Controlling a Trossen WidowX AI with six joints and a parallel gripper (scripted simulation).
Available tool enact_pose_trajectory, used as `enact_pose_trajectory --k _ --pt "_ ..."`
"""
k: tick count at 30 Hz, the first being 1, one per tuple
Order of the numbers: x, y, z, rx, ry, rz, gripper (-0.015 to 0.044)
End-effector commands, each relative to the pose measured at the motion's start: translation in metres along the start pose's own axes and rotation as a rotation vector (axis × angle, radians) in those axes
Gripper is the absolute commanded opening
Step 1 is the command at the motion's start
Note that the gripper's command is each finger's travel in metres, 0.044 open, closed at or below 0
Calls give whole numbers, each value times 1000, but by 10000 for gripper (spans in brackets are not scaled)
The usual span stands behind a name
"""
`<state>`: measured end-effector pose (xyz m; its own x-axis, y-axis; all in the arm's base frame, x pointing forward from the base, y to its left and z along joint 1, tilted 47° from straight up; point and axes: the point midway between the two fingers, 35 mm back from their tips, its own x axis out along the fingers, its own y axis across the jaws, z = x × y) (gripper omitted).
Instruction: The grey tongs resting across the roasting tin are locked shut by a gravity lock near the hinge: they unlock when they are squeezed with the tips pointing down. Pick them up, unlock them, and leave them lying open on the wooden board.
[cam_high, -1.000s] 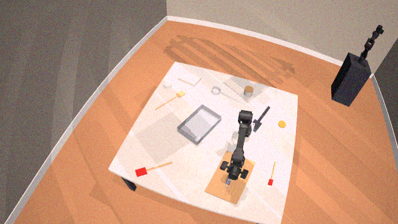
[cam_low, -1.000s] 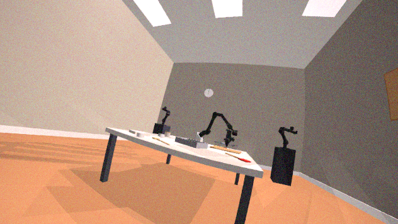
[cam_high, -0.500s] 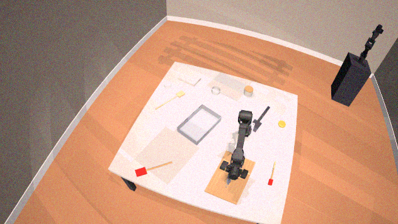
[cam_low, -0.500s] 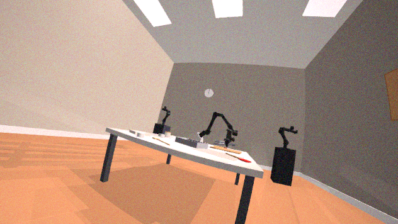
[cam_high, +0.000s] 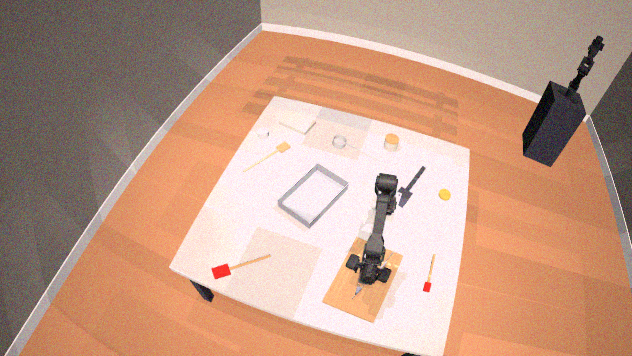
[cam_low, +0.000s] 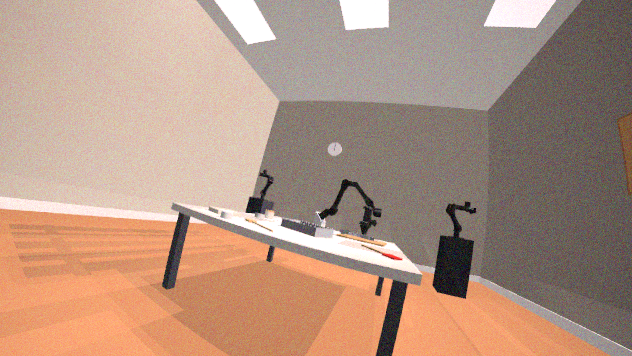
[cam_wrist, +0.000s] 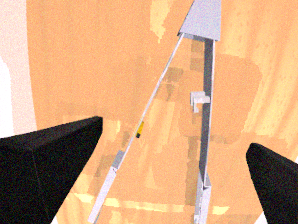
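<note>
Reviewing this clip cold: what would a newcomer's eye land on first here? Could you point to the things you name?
Probably the black gripper (cam_high: 368, 272) (cam_low: 364, 230) (cam_wrist: 176, 136), open wide over the wooden board (cam_high: 345, 295) (cam_wrist: 75, 75), with the grey tongs (cam_high: 358, 290) (cam_wrist: 206, 120) spread in a V between its fingers. Next, likely the bright red head of the tool (cam_high: 221, 271) (cam_low: 392, 256) near the table's edge, and the grey roasting tin (cam_high: 294, 214) (cam_low: 299, 226) mid-table.

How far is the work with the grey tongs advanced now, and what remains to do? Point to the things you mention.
Nearly finished, it seems. The grey metal tongs (cam_high: 357, 291) (cam_wrist: 208, 115) are off the grey rectangular roasting tin (cam_high: 294, 215), over the brown wooden board (cam_high: 340, 295) (cam_wrist: 75, 75), with their arms spread apart. Nothing is in hand: the black gripper (cam_high: 367, 272) (cam_wrist: 176, 136) stands open around them. Probably only withdrawing the gripper is left.
</note>
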<state>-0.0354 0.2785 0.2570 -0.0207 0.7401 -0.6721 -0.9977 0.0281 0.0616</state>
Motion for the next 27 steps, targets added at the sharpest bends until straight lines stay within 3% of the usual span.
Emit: enact_pose_trajectory --k 1,15,27 --pt "-13 2 23 -2 -8 4 440" --pt "-82 3 115 -7 -15 6 440" --pt "-121 1 142 -8 -29 9 440"
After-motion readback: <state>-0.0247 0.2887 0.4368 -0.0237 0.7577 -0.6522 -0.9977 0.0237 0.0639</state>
